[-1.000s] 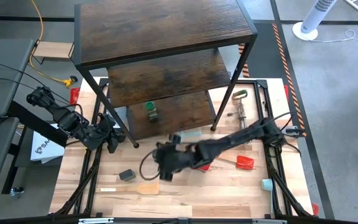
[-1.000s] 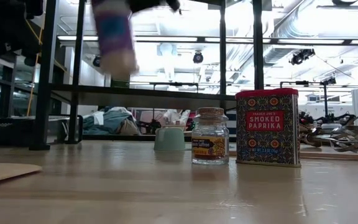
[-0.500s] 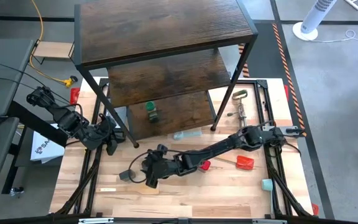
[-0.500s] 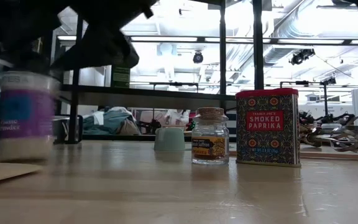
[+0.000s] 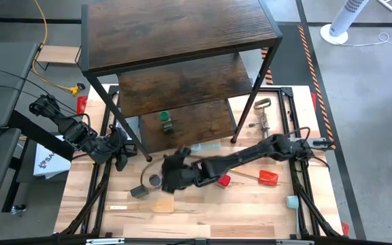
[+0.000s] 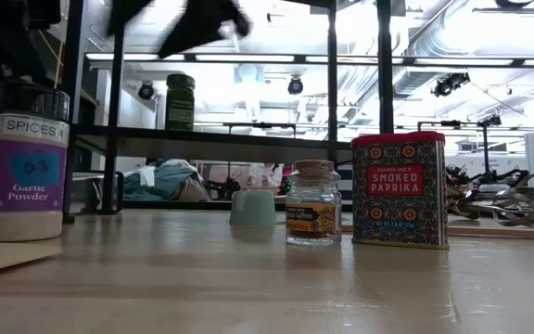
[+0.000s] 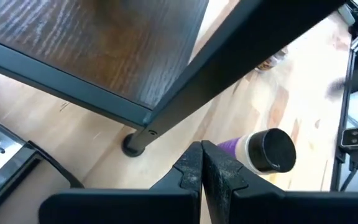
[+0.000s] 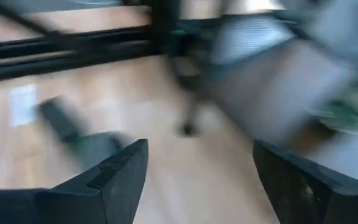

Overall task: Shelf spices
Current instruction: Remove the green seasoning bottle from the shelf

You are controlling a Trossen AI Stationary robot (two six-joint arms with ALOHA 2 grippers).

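Watching right pincer (image 5: 171,165): fingers spread, released, centre frame beside garlic jar (image 5: 155,181).
Jar: upright on bench (image 5: 203,218).
My left pincer (image 7: 202,163): clenched, empty.

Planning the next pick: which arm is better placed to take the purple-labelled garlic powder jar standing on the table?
Probably right. The right tool is open and sits beside the purple-labelled garlic powder jar; the left tool is shut, waiting by the dark wood shelf's leg.
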